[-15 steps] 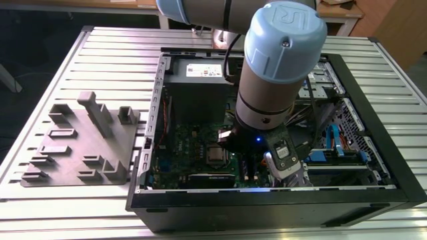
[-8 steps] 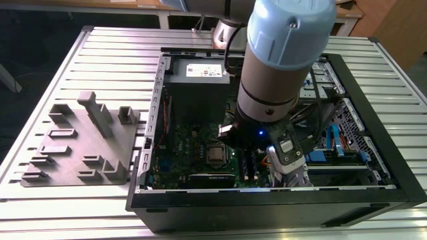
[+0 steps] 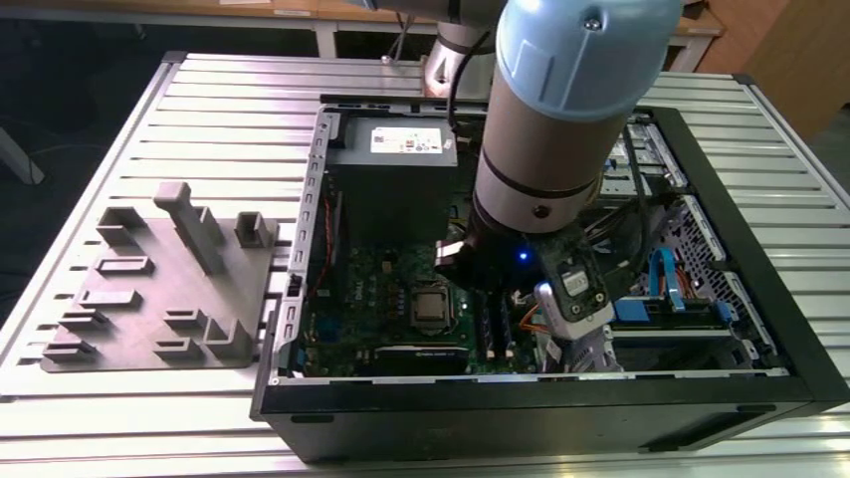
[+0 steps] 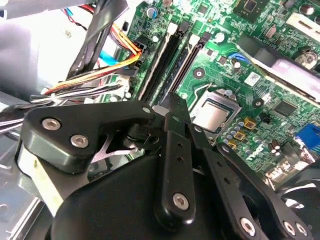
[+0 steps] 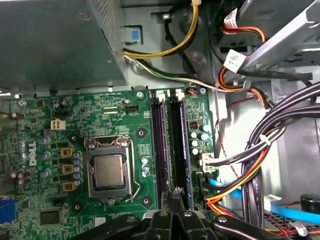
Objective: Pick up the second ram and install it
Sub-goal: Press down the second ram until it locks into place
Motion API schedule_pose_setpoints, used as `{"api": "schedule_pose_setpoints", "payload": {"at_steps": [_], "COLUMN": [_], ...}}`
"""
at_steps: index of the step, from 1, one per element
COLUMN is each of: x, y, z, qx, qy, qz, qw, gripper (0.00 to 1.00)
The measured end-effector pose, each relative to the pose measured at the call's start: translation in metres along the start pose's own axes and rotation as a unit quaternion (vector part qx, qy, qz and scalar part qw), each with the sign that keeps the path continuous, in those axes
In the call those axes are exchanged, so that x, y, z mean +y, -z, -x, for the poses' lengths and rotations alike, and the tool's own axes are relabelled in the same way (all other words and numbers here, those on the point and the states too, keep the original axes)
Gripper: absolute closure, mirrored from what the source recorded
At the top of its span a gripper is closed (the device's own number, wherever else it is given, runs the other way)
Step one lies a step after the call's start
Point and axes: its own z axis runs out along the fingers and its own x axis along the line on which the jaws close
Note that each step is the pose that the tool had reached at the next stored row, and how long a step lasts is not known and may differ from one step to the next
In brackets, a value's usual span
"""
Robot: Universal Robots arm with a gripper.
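In both wrist views my gripper (image 5: 178, 193) (image 4: 172, 102) hangs inside the open computer case, just above the motherboard (image 5: 65, 130). Its black fingers are drawn together at the near end of the two long memory slots (image 4: 165, 55). A thin dark strip, the second ram (image 5: 179, 150), runs edge-on along the slot nearer the cable bundle. Whether it is seated in that slot or held just above it, I cannot tell. The neighbouring slot (image 5: 161, 150) lies between it and the silver processor socket (image 5: 107, 170).
The arm (image 3: 558, 119) reaches down into the black case (image 3: 531, 398). A grey plastic block with raised holders (image 3: 159, 289) lies on the slatted table at the exterior view's left. Cable bundles (image 5: 260, 150) and drive bays crowd one side of the slots. The power supply (image 3: 392, 169) sits at the case's far end.
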Motion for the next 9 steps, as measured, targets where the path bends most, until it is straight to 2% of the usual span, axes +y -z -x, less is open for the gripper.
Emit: {"api": "schedule_pose_setpoints", "payload": {"at_steps": [3, 9], "x": [0.0047, 0.0207], "y": [-0.0008, -0.0030], "z": [-0.0006, -0.0028], "qx": [0.0001, 0.0000], "qy": [0.000, 0.000], "qz": [0.0006, 0.0008], "qw": [1.0000, 1.0000], "gripper": [0.93, 0.93]}}
